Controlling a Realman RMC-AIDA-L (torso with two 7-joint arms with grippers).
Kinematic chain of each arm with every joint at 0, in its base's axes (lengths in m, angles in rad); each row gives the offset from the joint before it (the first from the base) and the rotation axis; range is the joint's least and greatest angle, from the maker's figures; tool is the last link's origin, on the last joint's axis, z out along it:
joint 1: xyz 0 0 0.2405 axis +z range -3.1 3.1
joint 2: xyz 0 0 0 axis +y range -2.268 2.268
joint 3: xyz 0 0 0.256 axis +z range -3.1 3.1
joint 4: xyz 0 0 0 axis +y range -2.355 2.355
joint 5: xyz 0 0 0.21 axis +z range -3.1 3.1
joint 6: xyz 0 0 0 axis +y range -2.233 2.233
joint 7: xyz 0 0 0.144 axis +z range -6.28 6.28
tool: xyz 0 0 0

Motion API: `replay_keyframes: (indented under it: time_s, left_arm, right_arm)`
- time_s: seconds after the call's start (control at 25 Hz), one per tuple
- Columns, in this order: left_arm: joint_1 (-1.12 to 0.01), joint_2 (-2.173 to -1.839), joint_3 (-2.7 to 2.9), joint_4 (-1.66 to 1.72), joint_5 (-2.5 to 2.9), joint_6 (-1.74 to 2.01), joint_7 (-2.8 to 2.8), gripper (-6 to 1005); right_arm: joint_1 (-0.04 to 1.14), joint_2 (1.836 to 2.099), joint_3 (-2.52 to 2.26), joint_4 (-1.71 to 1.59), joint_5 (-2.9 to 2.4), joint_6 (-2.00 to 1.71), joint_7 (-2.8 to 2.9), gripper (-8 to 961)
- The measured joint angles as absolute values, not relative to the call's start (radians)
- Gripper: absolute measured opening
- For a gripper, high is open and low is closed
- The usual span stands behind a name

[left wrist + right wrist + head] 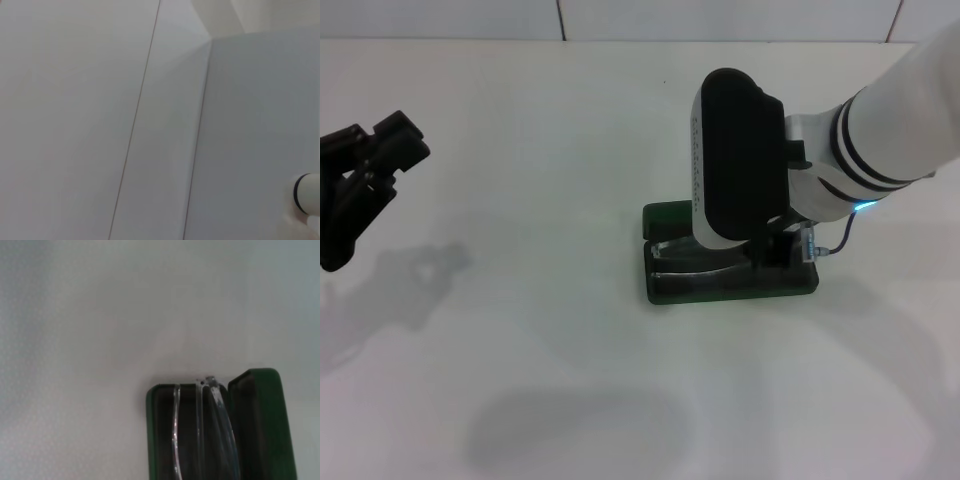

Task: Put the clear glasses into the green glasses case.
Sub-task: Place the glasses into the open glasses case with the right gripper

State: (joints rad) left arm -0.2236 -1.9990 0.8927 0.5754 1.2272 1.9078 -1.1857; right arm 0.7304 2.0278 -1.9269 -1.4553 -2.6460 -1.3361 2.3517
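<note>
The green glasses case (672,289) lies open on the white table, right of centre in the head view. The clear glasses (692,263) rest inside its dark-lined tray. The right wrist view looks straight down on the case (149,432), and the clear glasses (201,432) lie lengthwise in the tray beside the raised lid (262,425). My right gripper (775,250) hangs directly over the case, mostly hidden behind the arm's white and black wrist. My left gripper (360,180) is parked far off at the table's left edge.
The white table top (540,330) spreads around the case. A tiled wall (560,18) runs along the back. The left wrist view shows pale wall panels (100,120) and a bit of white robot arm.
</note>
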Motion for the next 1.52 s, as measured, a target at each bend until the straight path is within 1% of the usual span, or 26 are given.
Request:
replay_keyframes:
  time_s: [1.52]
  left_arm:
    - [-0.225,-2.003,0.893,0.563,1.229,1.902,-1.183,144]
  right_arm:
    - [0.731,2.028,-1.971,-1.455,-2.694,-1.317,2.409,95]
